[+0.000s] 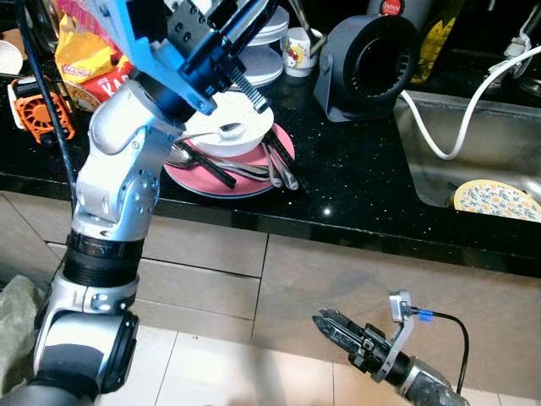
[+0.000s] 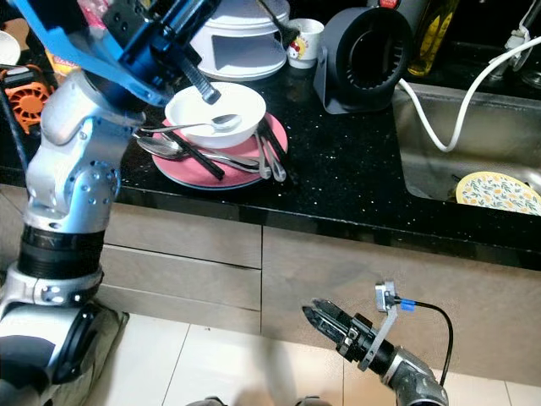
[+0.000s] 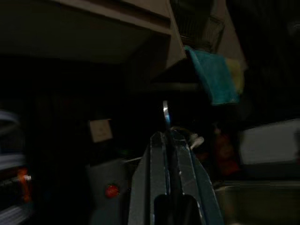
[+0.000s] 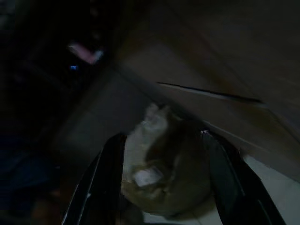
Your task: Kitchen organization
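Note:
A white bowl (image 2: 221, 108) with a spoon (image 2: 211, 125) in it sits on a pink plate (image 1: 254, 184) on the black counter. Several more spoons and dark utensils (image 1: 275, 165) lie on the plate. My left arm (image 1: 127, 161) is raised over the plate. In the left wrist view my left gripper (image 3: 169, 136) is shut on a thin silver utensil (image 3: 165, 112) that sticks out past the fingertips. My right gripper (image 1: 325, 323) hangs low in front of the cabinet, near the floor. Its fingers stand open in the right wrist view, with nothing between them.
A stack of white dishes (image 2: 245, 42), a mug (image 1: 297, 51) and a black round appliance (image 1: 368, 63) stand behind the plate. To the right is the sink (image 1: 439, 186) with a patterned plate (image 1: 497, 200) and a white hose (image 1: 448, 148). Snack bags (image 1: 84, 51) lie far left. A greenish bag (image 4: 168, 173) is on the floor.

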Controlling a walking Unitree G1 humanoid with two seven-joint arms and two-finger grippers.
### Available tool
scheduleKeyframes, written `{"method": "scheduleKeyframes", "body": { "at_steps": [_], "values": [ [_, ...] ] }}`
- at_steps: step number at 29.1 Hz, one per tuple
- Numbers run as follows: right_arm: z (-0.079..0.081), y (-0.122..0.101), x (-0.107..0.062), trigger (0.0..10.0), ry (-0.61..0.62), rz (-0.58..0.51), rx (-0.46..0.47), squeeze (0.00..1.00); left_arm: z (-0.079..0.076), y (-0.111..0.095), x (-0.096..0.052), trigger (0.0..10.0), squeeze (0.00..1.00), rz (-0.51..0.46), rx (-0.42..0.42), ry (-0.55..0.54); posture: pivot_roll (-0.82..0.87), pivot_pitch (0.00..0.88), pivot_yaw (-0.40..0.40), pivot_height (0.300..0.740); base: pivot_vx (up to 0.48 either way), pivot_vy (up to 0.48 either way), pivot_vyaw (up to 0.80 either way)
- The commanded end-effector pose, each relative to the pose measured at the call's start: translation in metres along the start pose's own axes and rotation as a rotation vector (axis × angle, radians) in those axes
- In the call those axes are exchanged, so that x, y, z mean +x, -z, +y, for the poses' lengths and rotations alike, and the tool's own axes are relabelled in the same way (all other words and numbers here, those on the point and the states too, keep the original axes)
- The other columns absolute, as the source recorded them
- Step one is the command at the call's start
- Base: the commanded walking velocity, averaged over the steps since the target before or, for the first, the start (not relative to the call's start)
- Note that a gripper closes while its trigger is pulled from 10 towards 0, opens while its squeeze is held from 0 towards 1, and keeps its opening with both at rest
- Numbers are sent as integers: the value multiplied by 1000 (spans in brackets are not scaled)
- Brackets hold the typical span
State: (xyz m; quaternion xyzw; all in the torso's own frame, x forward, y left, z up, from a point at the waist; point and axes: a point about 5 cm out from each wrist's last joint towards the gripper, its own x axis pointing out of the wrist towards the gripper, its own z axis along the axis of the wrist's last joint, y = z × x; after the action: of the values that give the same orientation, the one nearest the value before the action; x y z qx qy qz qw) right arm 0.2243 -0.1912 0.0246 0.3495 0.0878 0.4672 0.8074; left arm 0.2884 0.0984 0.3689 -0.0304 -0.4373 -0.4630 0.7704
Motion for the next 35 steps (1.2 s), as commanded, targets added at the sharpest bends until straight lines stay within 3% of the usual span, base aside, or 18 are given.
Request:
{"method": "scheduleKeyframes", "body": {
  "at_steps": [1, 2, 4, 5, 6, 7, 11, 14, 20, 23, 26, 27, 29, 35],
  "values": [
    [8, -4, 4, 10000, -79, -9, 7, 0, -2, -3, -1, 1137, 0, -32, -46, 10, -29, 109, 3, 740, 0, 0, 0],
    [18, -11, 7, 10000, -162, -15, 5, 0, 0, -3, -5, 2784, 0, -40, -97, 1, -30, 114, 3, 740, 0, 0, 0],
    [23, -15, 8, 10000, -195, -25, 1, 0, 0, -3, -8, 3020, 0, -44, -123, -1, -30, 114, 3, 740, 0, 0, 0],
    [26, -20, 9, 10000, -218, -40, -5, 0, 0, -2, -11, 8157, 0, -51, -155, 0, -31, 117, 1, 740, 0, 0, 0],
    [30, -26, 10, 10000, -249, -59, -10, 0, -1, -2, -14, 8157, 0, -58, -192, 4, -31, 117, 1, 740, 0, 0, 0],
    [34, -34, 13, 10000, -278, -92, -28, 0, -2, -3, -18, 10000, 0, -71, -236, 9, -33, 120, -3, 740, 0, 0, 0],
    [47, -64, 22, 10000, -338, -229, -96, 0, -3, -5, -31, 10000, 0, -137, -430, 32, -30, 119, -7, 740, 0, 0, 0],
    [57, -93, 24, 10000, -354, -413, -138, 0, -3, -6, -35, 10000, 0, -213, -633, 14, -27, 118, -5, 740, 0, 0, 0],
    [66, -118, 26, 10000, -350, -549, -187, 0, -3, -10, -43, 10000, 0, -292, -772, 13, -26, 118, -6, 740, 0, 0, 0],
    [67, -123, 26, 10000, -335, -575, -190, 0, -3, -11, -45, 10000, 0, -301, -790, 16, -27, 116, -8, 740, 0, 0, 0],
    [65, -140, 32, 10000, -259, -648, -230, 0, 3, -13, -59, 10000, 0, -376, -934, -20, -28, 116, -8, 740, 0, 0, 0],
    [65, -140, 32, 10000, -259, -648, -230, 0, 3, -13, -59, 10000, 0, -376, -934, -20, -28, 116, -8, 740, 0, 0, 0],
    [67, -145, 41, 10000, -251, -666, -217, 0, 7, -8, -67, 10000, 0, -437, -1016, -72, -29, 115, -5, 740, 0, 0, 0],
    [73, -155, 59, 10000, -221, -716, -214, 0, 12, 9, -79, 10000, 0, -482, -1118, -181, -26, 119, -3, 740, 0, 0, 0]
  ]
}}
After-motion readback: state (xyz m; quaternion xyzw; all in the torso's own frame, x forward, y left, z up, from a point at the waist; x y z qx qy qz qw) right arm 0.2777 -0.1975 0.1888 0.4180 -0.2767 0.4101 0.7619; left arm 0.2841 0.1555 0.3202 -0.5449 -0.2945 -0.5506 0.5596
